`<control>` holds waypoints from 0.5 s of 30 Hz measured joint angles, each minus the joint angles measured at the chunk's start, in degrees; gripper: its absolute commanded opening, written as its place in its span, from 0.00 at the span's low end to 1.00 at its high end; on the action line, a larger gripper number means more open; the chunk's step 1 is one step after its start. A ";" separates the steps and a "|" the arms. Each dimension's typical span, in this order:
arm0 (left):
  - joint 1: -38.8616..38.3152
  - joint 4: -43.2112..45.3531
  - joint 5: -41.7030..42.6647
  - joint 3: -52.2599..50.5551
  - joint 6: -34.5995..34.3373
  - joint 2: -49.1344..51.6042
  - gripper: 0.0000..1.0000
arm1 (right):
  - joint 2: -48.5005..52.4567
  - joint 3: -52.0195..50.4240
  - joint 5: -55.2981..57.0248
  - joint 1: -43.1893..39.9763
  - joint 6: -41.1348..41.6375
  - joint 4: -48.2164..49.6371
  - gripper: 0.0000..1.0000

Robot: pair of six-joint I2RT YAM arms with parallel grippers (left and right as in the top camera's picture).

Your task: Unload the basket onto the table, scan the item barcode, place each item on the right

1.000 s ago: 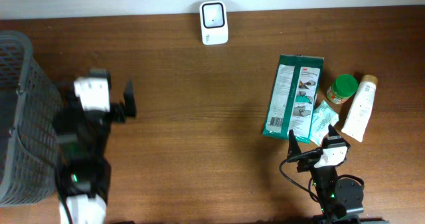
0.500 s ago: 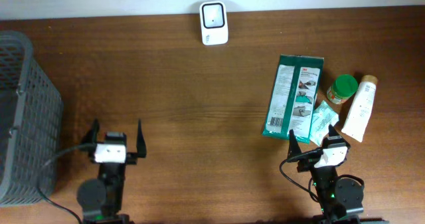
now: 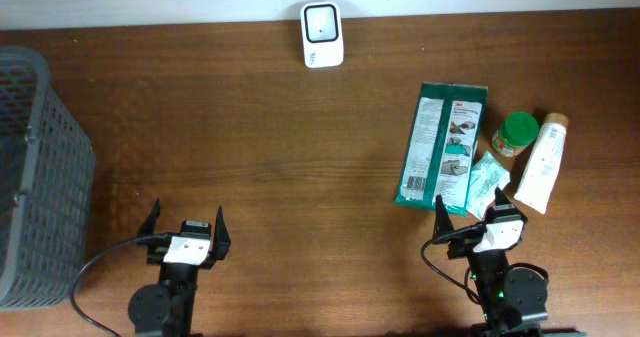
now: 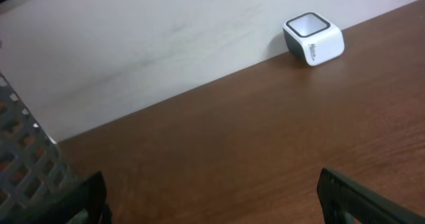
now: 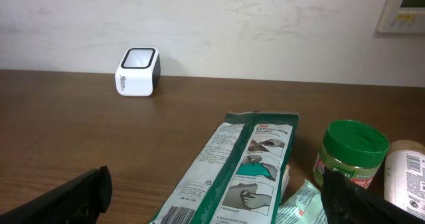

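A white barcode scanner [image 3: 322, 34] stands at the table's far edge, also seen as the scanner [image 4: 313, 38] and the scanner [image 5: 138, 72] in the wrist views. A long green-and-white packet [image 3: 444, 145] lies at the right, and the packet's [image 5: 239, 164] printed barcode [image 5: 180, 216] faces up at its near end. My right gripper [image 3: 472, 217] sits open just in front of that end, holding nothing. At the front left my left gripper [image 3: 186, 224] is open over bare wood, far from the items.
A green-lidded jar [image 3: 516, 134], a white tube [image 3: 540, 162] and a small pale sachet [image 3: 487, 180] lie right of the packet. A dark mesh basket [image 3: 30, 167] fills the left edge; the basket [image 4: 26, 174] also shows in the left wrist view. A wall rises behind the scanner.
My left arm has swung from beside the basket down to the front-left of the table, its gripper staying open. The right arm and the items have not moved.
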 measured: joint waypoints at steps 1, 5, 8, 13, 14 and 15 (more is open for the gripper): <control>-0.13 -0.04 -0.24 0.00 0.07 -0.07 0.99 | 0.00 0.00 0.00 0.00 0.02 0.02 0.98; -0.17 -0.04 -0.39 0.00 0.24 -0.07 0.99 | 0.00 0.00 0.00 0.00 0.02 0.00 0.98; -0.17 -0.04 -0.39 0.00 0.24 -0.09 0.99 | 0.00 0.00 0.00 0.00 -0.02 0.00 0.98; -0.17 -0.04 -0.39 0.00 0.24 -0.07 0.99 | 0.00 0.00 0.00 0.00 0.00 0.00 0.98; -0.17 -0.04 -0.39 0.00 0.24 -0.07 0.99 | 0.00 0.00 0.00 0.00 0.02 0.00 0.98; -0.17 -0.04 -0.39 0.00 0.24 -0.09 0.99 | 0.00 0.00 0.00 0.00 0.02 0.00 0.98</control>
